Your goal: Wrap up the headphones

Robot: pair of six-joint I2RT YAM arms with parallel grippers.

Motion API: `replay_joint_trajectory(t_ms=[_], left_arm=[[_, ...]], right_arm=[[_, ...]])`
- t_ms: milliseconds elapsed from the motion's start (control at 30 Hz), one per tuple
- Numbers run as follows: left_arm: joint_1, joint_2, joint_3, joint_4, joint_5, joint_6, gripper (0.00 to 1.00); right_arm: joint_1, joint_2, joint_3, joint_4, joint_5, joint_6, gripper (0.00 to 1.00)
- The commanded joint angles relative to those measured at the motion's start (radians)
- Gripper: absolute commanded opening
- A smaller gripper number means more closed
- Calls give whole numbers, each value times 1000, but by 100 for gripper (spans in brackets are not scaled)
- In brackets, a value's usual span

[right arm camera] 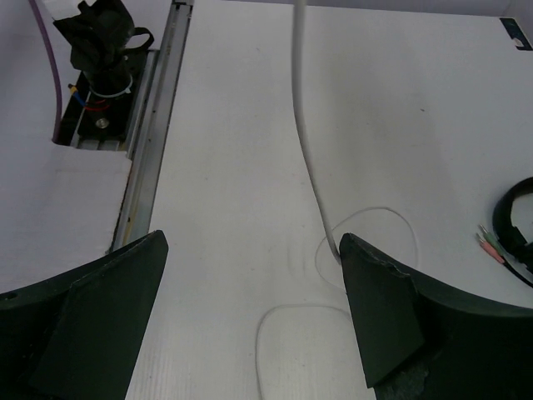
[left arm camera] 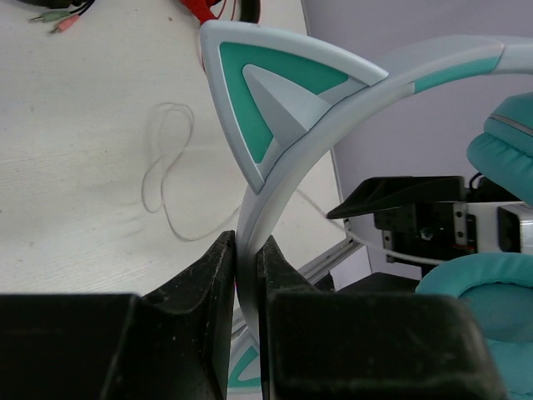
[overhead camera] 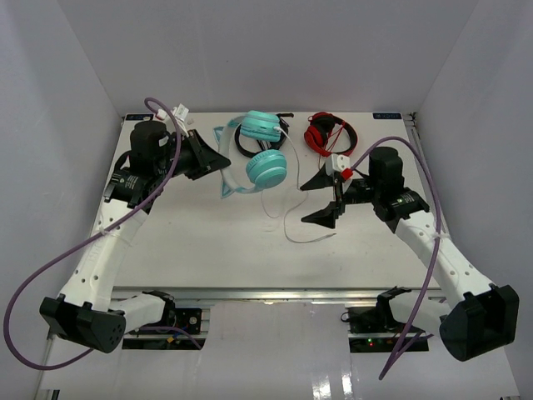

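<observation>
Risk first: the headphones (overhead camera: 260, 150), at the far half of the table (overhead camera: 183, 250) toward 12 o'clock from its centre, trail a thin white cable (overhead camera: 287, 223) in slack loops toward 5 o'clock. A pull on it could knot the loops or twist the band out of its narrow hold. The left gripper (left arm camera: 247, 250) is clamped on the pale headband (left arm camera: 283, 167) just below a cat-ear point, at 9 o'clock of the earcups. The right gripper (right arm camera: 252, 242) stands wide apart and holds nothing at 4 o'clock, with the cable running between its fingers, apparently untouched, though the wrist view leaves that unclear.
</observation>
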Motion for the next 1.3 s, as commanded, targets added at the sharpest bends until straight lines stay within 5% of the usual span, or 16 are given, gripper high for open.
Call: replay_joint_trajectory(t_ms=[0, 767, 1000, 1267], left_arm=[[-6, -46, 71, 58, 62, -82, 0], [-11, -71, 184, 35, 72, -143, 0], [-11, -72, 185, 22, 56, -131, 0], [-11, -64, 194, 24, 70, -138, 0]], right_arm=[[66, 51, 46, 32, -43, -36, 90], [149, 211, 69, 278, 195, 87, 90], [149, 187, 49, 210, 195, 60, 92], [149, 241, 10, 485, 210, 357, 91]])
